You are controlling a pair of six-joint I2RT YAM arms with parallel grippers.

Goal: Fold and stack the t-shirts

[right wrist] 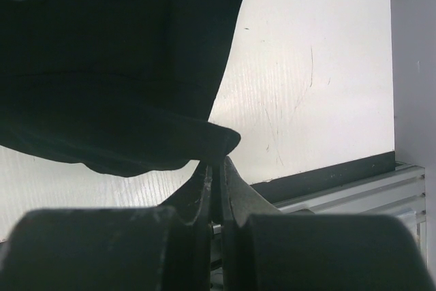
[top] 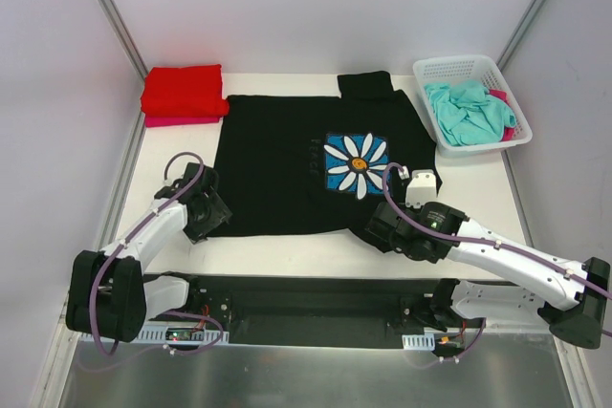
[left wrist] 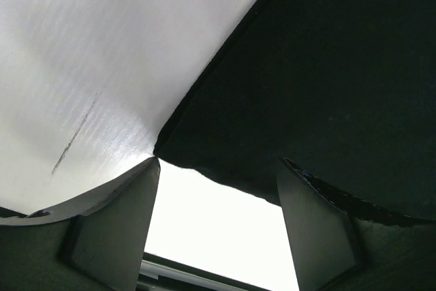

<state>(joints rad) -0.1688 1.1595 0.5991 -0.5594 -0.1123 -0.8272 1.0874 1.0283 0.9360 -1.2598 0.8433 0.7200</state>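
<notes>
The black t-shirt (top: 277, 164) with a white daisy on a blue square (top: 356, 164) lies spread flat on the table. My left gripper (top: 214, 215) is at the shirt's near left corner. In the left wrist view it (left wrist: 219, 168) stands open, the shirt's corner and hem (left wrist: 225, 161) reaching between its fingertips. My right gripper (top: 384, 228) is at the near sleeve. In the right wrist view it (right wrist: 219, 163) is shut on a pinched fold of the black sleeve (right wrist: 204, 138). A folded red t-shirt (top: 184, 89) lies on a pink one (top: 182, 121) at the back left.
A white mesh basket (top: 459, 66) at the back right holds a crumpled teal t-shirt (top: 469, 112) and some pink cloth (top: 499, 96). The table's near edge and a metal rail (right wrist: 340, 192) run just in front of both grippers. White walls close in the sides.
</notes>
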